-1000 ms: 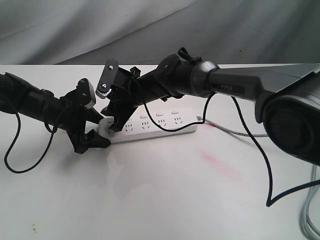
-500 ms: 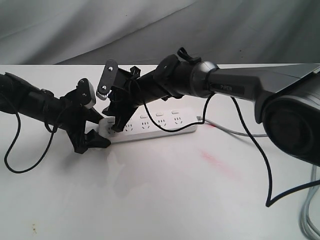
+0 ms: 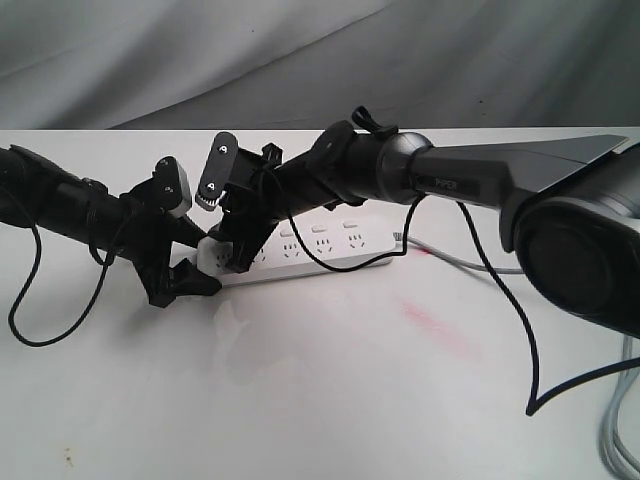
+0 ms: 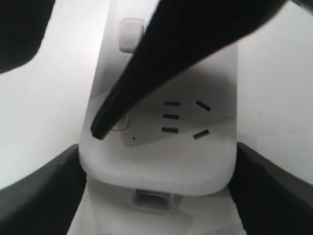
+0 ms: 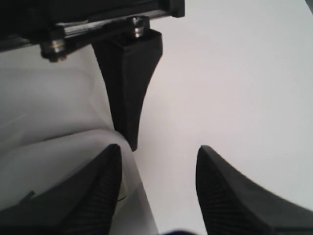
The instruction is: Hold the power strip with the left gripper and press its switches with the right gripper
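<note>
- A pink smear point(image 3: 432, 322) marks the white table point(image 3: 300, 400), lower right of centre.
- Left of centre, the left gripper point(image 3: 200, 262) clamps the left end of the power strip point(image 3: 330, 258), with one finger against each long side.
- The strip lies flat mid-frame, with its switches point(image 3: 320, 229) along the far edge.
- The right gripper point(image 5: 159, 152) has its jaws parted and empty, and one fingertip is by the endmost switch.
- A grey cord point(image 3: 450, 257) trails right.

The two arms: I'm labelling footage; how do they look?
The left arm is slim and all black, trailing a thin looping black cable; the left hand is a black two-fingered claw with a small pale grey block. The right arm is thick, dark grey, with white lettering; the right hand is black with a perforated plate.
</note>
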You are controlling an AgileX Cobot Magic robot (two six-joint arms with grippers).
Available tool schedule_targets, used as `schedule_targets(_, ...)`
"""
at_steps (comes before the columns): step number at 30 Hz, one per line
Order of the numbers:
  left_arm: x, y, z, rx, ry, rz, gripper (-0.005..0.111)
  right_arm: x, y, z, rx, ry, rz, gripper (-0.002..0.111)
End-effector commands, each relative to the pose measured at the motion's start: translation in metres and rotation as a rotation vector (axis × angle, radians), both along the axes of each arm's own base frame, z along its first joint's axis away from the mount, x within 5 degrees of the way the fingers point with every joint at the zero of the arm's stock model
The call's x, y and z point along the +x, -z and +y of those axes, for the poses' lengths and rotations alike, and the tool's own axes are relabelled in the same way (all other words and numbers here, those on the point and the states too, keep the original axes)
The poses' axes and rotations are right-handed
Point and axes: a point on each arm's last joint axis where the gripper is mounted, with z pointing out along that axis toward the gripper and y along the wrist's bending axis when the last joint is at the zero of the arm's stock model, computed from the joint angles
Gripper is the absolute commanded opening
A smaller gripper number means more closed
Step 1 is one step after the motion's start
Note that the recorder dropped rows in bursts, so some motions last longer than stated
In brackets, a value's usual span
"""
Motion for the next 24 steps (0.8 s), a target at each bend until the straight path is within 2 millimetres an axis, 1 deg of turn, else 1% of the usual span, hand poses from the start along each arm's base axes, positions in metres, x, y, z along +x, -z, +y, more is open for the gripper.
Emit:
schedule_targets(1, -0.0003, 0.0039, 0.0012, 0.024, 0.016, -0.002, 0.058, 0.0007, 0.0011, -0.0004, -0.016, -0.009, -0.012, 0.046)
schedule_targets(10, -0.0003, 0.0039, 0.0012, 0.024, 0.016, -0.002, 0.058, -0.0002, 0.0026, -0.0015, -0.05, -0.038, -0.025, 0.046)
schedule_targets(24, -0.0003, 0.0039, 0.0012, 0.024, 0.016, -0.002, 0.058, -0.0027, 0.0045, -0.0012, -0.056, -0.061, -0.005, 0.046)
